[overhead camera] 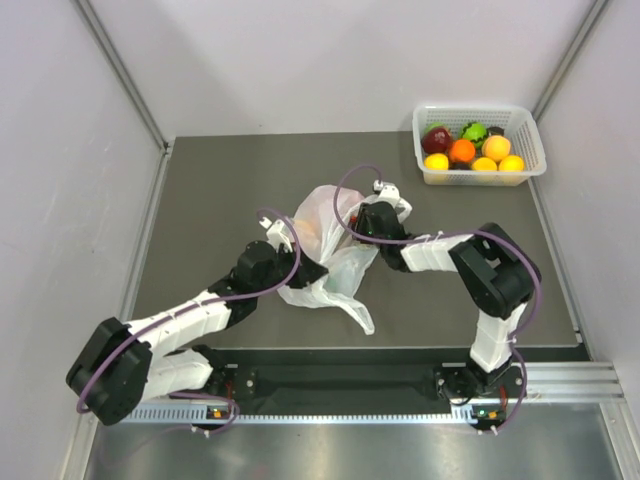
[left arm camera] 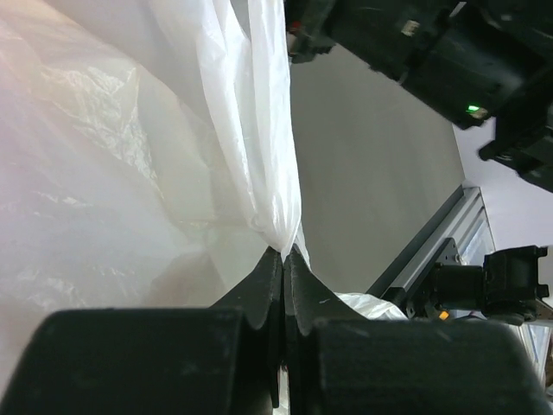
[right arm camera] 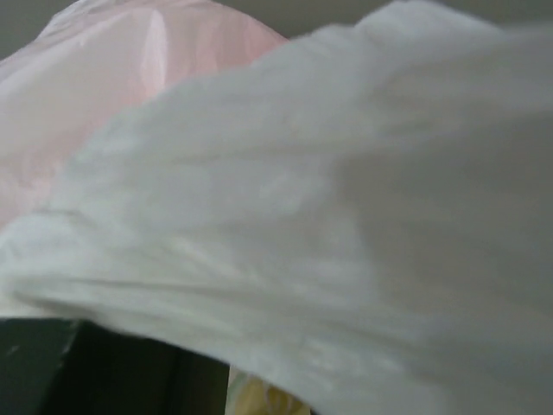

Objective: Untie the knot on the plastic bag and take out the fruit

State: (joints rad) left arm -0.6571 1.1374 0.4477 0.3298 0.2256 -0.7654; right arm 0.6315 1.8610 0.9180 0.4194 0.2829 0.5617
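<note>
One plastic bag (overhead camera: pixel 345 272) lies crumpled at the middle of the worktop (overhead camera: pixel 220 190), between my two hands. The fruit (overhead camera: pixel 311 232) shows only as an orange tint through its left side (too blurred to count). My left hand (left arm camera: pixel 283 256) is clenched on a thin fold of plastic at the bag's near left. My right hand (overhead camera: pixel 368 222) sits against the bag's far right. Whether it grips I cannot tell, since plastic fills its wrist view. At the far right stands a white basket (overhead camera: pixel 478 108), heaped with colourful produce.
</note>
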